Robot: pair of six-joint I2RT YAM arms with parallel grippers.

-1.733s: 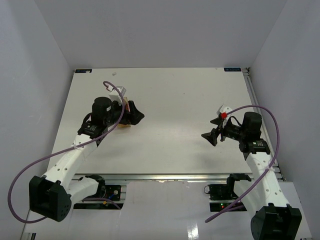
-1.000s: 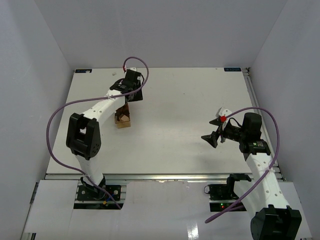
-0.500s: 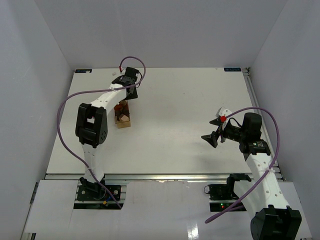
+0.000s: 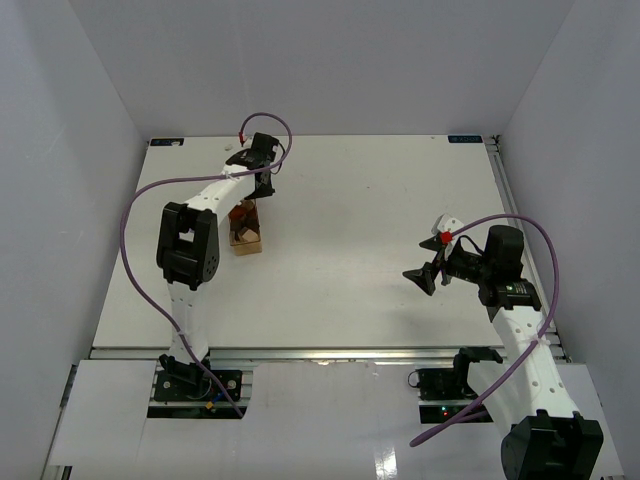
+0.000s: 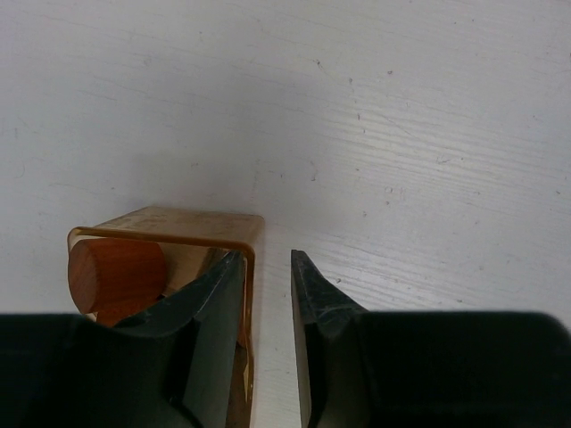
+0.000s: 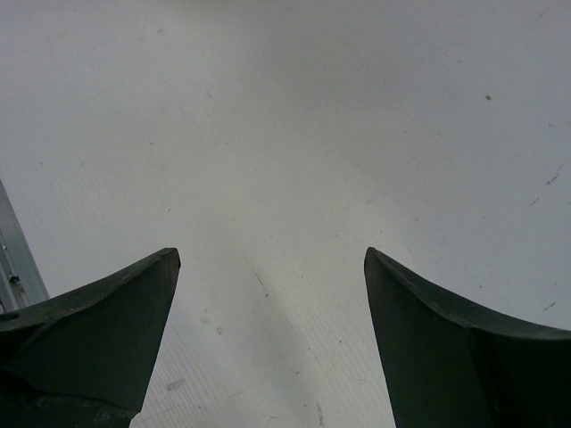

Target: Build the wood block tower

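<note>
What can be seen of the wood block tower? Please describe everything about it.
The wood block tower is not built yet; the wooden pieces lie in an open box on the left part of the white table. From the left wrist, a tan thin-walled box holds a reddish-brown cylinder lying on its side. One tan wall sits between the fingers of the left gripper, with a gap to one finger. Darker pieces show from above, too small to tell apart.
</note>
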